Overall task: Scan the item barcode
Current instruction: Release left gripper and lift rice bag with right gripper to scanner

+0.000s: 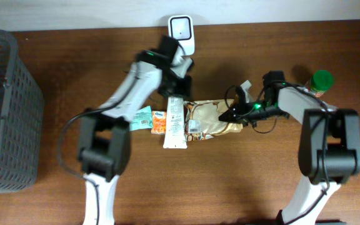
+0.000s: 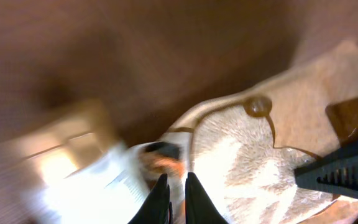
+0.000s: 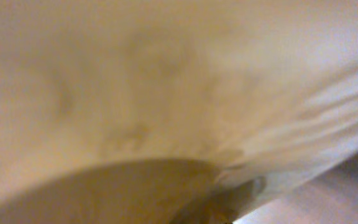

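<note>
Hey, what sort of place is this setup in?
Probably a mock shop checkout on a wooden table: a white barcode scanner at the back edge, a snack bag and tube mid-table, a grey basket at left.

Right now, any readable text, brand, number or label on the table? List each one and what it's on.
Nothing can be read in any view.
white tube: print, too small to read.
orange packet: print, too small.
teal packet: print, too small.
tan pouch: white label, too small; both wrist views are blurred.
scanner: no legible marking.
</note>
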You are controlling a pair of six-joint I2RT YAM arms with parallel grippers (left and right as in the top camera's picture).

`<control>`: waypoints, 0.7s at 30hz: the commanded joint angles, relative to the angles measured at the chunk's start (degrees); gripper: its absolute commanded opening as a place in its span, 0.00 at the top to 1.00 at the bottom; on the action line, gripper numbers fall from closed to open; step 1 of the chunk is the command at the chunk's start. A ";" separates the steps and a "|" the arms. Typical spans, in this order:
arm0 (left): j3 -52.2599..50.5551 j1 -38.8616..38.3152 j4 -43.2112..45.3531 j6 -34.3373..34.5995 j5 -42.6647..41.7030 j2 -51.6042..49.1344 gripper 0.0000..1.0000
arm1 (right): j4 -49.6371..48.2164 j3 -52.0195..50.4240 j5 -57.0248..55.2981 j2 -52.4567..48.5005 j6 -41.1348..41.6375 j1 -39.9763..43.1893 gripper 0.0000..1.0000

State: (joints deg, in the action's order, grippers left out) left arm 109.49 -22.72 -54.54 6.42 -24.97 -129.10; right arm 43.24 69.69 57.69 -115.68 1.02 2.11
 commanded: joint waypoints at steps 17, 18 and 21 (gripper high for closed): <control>1.97 15.28 -10.12 -2.21 14.38 14.25 0.01 | -3.63 9.03 30.47 23.45 -2.19 6.75 0.96; 1.97 15.28 -10.38 -2.21 15.23 14.25 0.01 | -3.61 9.77 31.15 23.98 -1.05 7.72 0.96; 1.97 15.28 -10.51 -2.21 15.63 14.25 0.01 | -3.56 10.75 31.26 28.00 2.97 13.57 0.96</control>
State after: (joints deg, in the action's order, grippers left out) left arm 111.33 -7.42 -64.95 4.51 -11.35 -114.87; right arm 39.92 78.30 83.46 -92.05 1.06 12.56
